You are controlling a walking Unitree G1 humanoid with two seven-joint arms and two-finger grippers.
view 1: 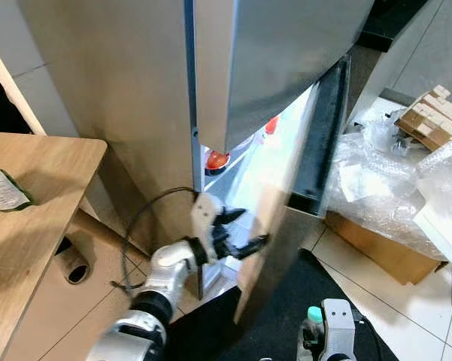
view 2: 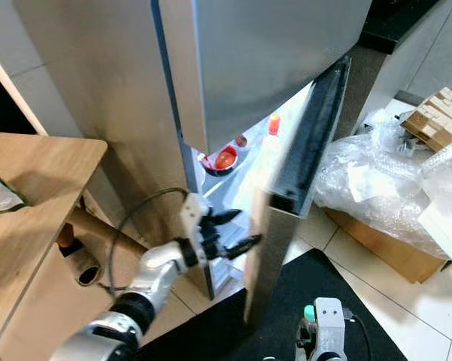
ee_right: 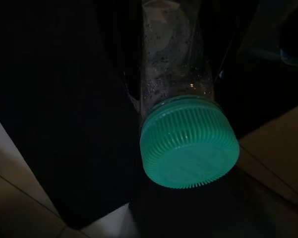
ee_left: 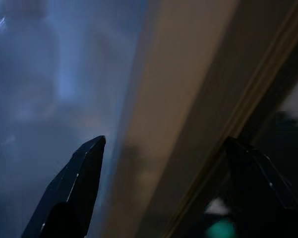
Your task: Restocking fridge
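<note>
We have our left gripper (view 1: 239,230) up at the fridge door (view 1: 286,226), its black fingers (ee_left: 74,188) spread apart on either side of the door's edge — the door stands ajar, the lit interior showing a red-filled bowl (view 2: 224,159) on a shelf. Low at our right side, the right gripper (view 1: 332,331) holds a clear bottle with a green cap (ee_right: 188,144) above the black mat (view 1: 286,316) — clamped around it

A home kitchen: steel fridge (view 1: 135,113), wooden table (view 1: 30,195), tiled floor (view 1: 406,316).
</note>
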